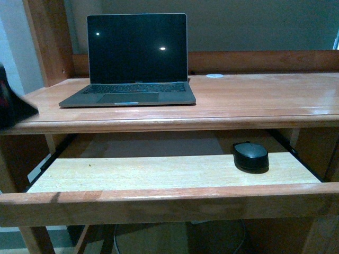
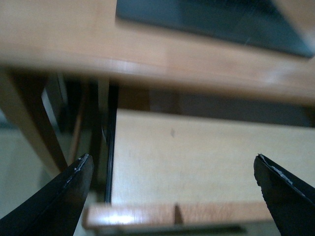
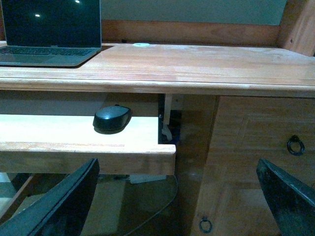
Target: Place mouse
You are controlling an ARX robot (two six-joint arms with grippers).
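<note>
The black oval mouse (image 1: 250,156) lies on the right end of the pulled-out pale keyboard tray (image 1: 159,172) under the desk top; it also shows in the right wrist view (image 3: 112,118). My left gripper (image 2: 172,189) is open and empty above the tray's left front corner; a dark part of that arm shows at the front view's left edge (image 1: 10,103). My right gripper (image 3: 177,196) is open and empty, in front of the desk and to the right of the tray, well apart from the mouse.
An open laptop (image 1: 130,58) with a dark screen stands on the wooden desk top (image 1: 254,95). A small white disc (image 1: 214,76) lies to the right of it. Drawer fronts with ring pulls (image 3: 295,145) are at the right. A grey cable (image 3: 152,209) lies on the floor.
</note>
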